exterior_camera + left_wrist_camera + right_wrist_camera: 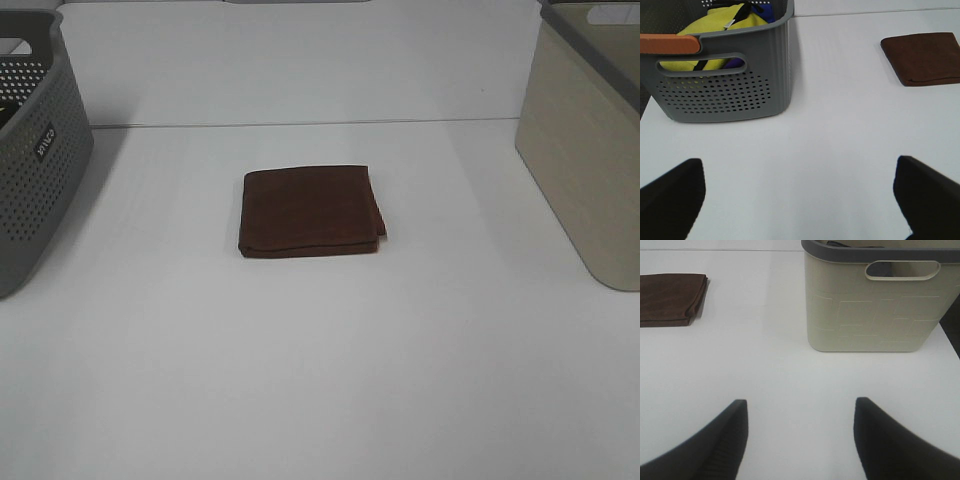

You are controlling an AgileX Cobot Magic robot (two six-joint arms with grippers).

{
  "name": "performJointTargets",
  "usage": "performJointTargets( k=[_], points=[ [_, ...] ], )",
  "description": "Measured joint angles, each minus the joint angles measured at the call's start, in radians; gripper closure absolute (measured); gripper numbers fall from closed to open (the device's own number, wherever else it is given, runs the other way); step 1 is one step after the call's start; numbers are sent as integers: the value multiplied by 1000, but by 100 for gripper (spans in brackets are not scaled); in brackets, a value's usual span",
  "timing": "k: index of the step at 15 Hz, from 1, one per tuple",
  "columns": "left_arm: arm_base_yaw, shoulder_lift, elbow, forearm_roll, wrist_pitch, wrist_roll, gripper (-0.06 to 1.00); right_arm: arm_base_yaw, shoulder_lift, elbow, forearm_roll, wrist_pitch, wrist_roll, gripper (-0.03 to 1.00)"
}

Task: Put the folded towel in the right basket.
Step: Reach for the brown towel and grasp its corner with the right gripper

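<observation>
A folded brown towel (311,211) lies flat in the middle of the white table. It also shows in the left wrist view (923,58) and the right wrist view (671,299). The right basket (590,140) is beige with a grey rim and stands at the table's right edge; the right wrist view shows it too (877,300). Neither arm appears in the exterior high view. My left gripper (800,200) is open and empty above bare table. My right gripper (800,440) is open and empty, in front of the beige basket.
A grey perforated basket (35,140) stands at the left edge; in the left wrist view (725,75) it holds yellow and blue cloth items and has an orange handle. The table's back edge (300,123) runs behind the towel.
</observation>
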Motion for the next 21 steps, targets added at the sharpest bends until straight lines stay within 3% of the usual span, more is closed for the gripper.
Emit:
performJointTargets(
  k=[21],
  points=[
    [0,0,0,0,0,0,-3,0,0,0,0,0,0,37]
  ],
)
